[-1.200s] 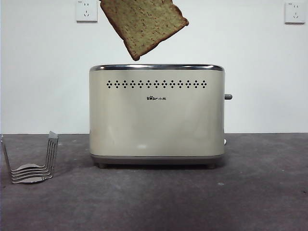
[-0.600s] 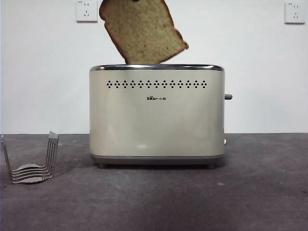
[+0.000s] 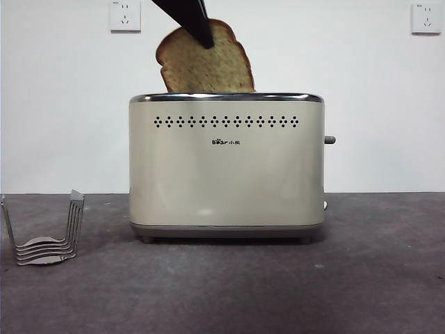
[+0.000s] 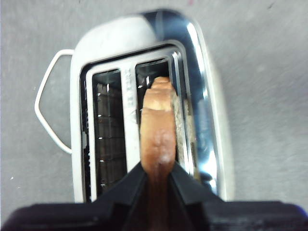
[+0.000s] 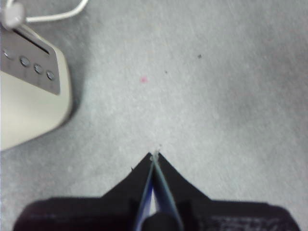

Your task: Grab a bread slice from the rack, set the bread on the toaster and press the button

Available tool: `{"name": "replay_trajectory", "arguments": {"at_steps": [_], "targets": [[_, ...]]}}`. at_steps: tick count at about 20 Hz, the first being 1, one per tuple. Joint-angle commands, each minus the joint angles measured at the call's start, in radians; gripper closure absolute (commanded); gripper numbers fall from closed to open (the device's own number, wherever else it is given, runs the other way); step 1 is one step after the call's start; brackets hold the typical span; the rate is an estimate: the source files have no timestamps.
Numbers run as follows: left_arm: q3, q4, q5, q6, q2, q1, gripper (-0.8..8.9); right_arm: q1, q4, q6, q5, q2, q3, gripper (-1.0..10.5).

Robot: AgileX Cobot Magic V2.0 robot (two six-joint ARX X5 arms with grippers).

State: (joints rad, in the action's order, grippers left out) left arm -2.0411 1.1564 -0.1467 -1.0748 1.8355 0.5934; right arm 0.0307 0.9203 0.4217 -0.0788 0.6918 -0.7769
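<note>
My left gripper comes down from the top of the front view, shut on the slice of bread. The slice stands nearly upright with its lower part sunk into the cream toaster. In the left wrist view the bread is edge-on between my jaws, inside one slot of the toaster. The dark button sticks out of the toaster's right end. The wire rack stands empty at the left. My right gripper is shut and empty above the table.
Two wall sockets sit on the white wall behind. A white cord loops beside the toaster. The toaster's control end with small round buttons shows in the right wrist view. Dark grey table lies around.
The bread has come down from above the toaster into its slot and has turned from tilted to nearly upright. The left gripper's tip has come into the front view.
</note>
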Motion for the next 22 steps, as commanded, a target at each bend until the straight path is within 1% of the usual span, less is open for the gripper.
{"name": "replay_trajectory", "arguments": {"at_steps": [1,5,7,11,14,22], "targets": [[0.004,0.001,0.045,-0.011,0.04,0.013,8.24,0.001,0.004,-0.008,0.002,-0.001,-0.005,9.5],[0.004,-0.02,0.125,-0.018,0.08,0.054,8.24,0.001,0.01,-0.009,0.002,-0.001,-0.005,9.5],[0.004,-0.031,0.146,-0.029,0.094,0.074,8.24,0.001,0.011,-0.013,0.002,0.0,-0.005,9.5],[0.004,-0.051,0.147,-0.025,0.122,0.095,8.24,0.001,0.024,-0.034,0.002,-0.001,-0.005,9.5],[0.004,-0.057,0.147,0.001,0.135,0.098,8.24,0.001,0.031,-0.042,0.002,-0.001,-0.005,9.5],[0.004,-0.089,0.152,0.001,0.136,0.106,8.0,0.001,0.029,-0.06,0.005,0.0,-0.005,9.5]]}}
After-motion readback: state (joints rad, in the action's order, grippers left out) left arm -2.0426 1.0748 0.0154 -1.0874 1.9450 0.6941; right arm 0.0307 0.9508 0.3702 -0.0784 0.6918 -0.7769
